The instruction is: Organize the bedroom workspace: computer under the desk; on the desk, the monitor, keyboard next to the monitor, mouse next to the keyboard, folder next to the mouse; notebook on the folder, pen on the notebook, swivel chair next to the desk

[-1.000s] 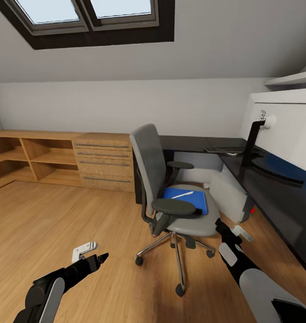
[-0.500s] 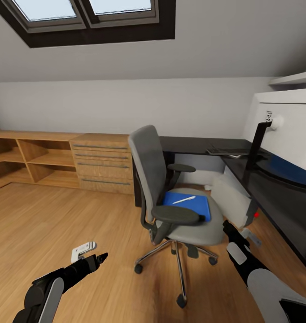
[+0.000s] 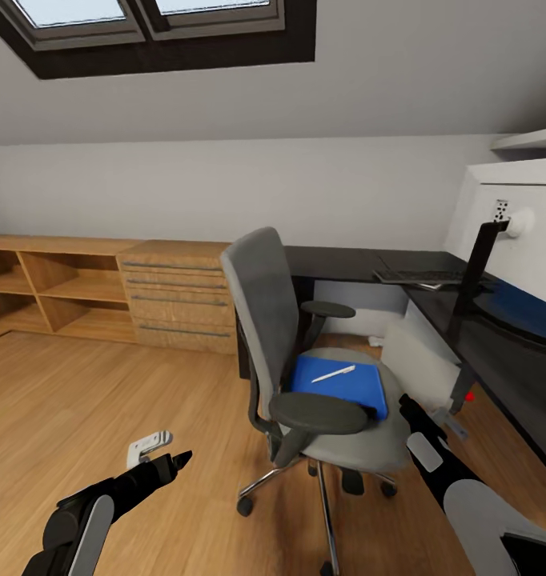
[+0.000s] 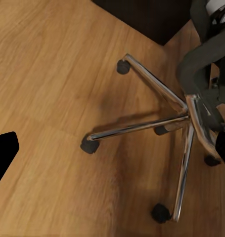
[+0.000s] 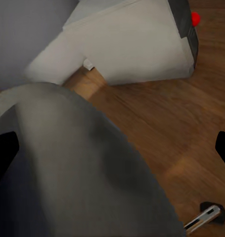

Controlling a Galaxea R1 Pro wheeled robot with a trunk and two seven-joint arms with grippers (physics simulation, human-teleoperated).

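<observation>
The grey swivel chair (image 3: 305, 360) stands on the wooden floor in front of the black desk (image 3: 345, 262). On its seat lies the bright blue folder (image 3: 345, 386) with the white pen (image 3: 333, 374) on top. The keyboard (image 3: 421, 277) lies on the desk's far corner. Beside it rises the monitor's black stand (image 3: 479, 268). The light grey computer (image 3: 421, 358) leans under the desk and also shows in the right wrist view (image 5: 137, 44). My left gripper (image 3: 165, 456) hangs open over the floor, left of the chair. My right gripper (image 3: 429, 414) is open beside the seat's right edge. The notebook and mouse are hidden.
A light wooden drawer cabinet (image 3: 177, 300) and open shelves (image 3: 57, 292) line the back wall at the left. The chair's chrome wheeled base (image 4: 181, 118) spreads over the floor near my left gripper. A skylight (image 3: 145, 24) sits in the sloped ceiling.
The whole view has shifted as the camera came closer to the chair and desk, so both look larger. Both grippers keep their pose, open and empty.
</observation>
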